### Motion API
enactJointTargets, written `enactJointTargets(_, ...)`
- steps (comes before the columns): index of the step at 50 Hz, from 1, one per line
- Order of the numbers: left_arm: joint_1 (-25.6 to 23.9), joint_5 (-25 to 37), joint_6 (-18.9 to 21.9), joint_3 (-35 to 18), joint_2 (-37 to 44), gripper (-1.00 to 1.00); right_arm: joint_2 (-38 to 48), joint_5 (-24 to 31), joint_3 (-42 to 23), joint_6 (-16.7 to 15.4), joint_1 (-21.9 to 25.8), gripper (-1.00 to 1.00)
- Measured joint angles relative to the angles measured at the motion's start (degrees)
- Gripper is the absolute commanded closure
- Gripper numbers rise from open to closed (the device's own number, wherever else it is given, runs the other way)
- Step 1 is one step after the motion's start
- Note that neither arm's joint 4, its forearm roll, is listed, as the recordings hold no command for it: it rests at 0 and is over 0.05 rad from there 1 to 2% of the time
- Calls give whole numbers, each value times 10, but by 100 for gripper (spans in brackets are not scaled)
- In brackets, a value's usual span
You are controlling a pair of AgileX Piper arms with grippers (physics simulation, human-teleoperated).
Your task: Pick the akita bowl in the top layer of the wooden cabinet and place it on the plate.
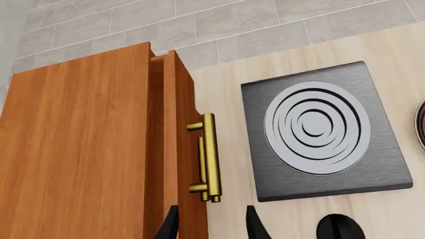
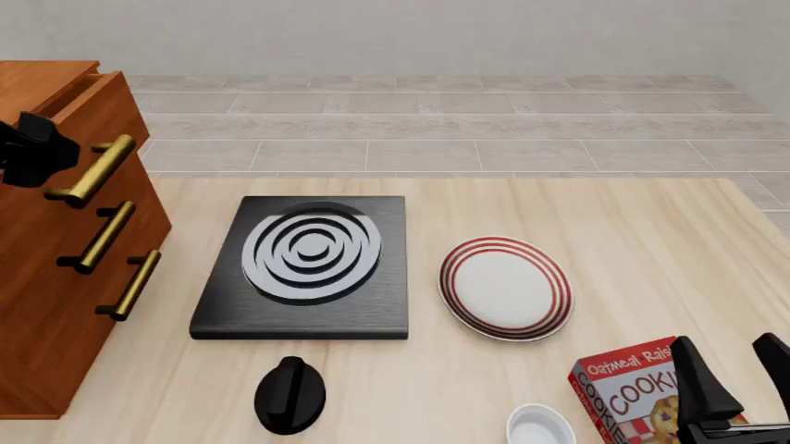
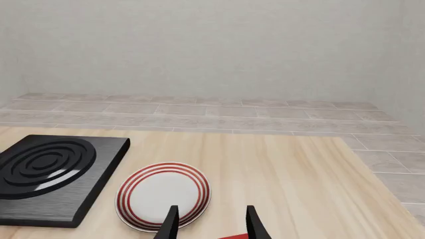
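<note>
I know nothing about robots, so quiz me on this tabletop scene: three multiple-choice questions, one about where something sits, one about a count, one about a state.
1. What lies directly right of the black stove in the front view?
A. the plate
B. a kettle
C. a pan

2. How many brass handles show on the wooden cabinet?
A. one
B. three
C. five

3. What is on the plate?
A. a bowl
B. a spoon
C. nothing

Answers:
1 A, the red-ringed plate sits beside the stove.
2 B, three bars are stacked down the cabinet's front.
3 C, its white middle is bare in both the front and right wrist views.
</note>
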Motion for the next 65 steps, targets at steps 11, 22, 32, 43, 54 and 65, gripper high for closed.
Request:
enactJointTargets(11,22,0,13,-14,11,-100,-5,5,0,1,0,-100)
enactJointTargets(22,40,-10,21,-1,16,-100,-5,5,-1,3,0,-100)
enactJointTargets(32,52,-29,24,30,17,-100,-3,2,0,3,0,-100)
enactJointTargets(43,62,-52,21,66,20,-100,9,-9,0,1,1,-100)
enactJointTargets(54,72,-71,20,93,25,-100,21,-21,0,0,1,-100)
enactJointTargets(65,75,-88,20,116,28,-100,25,-25,1,0,1,-100)
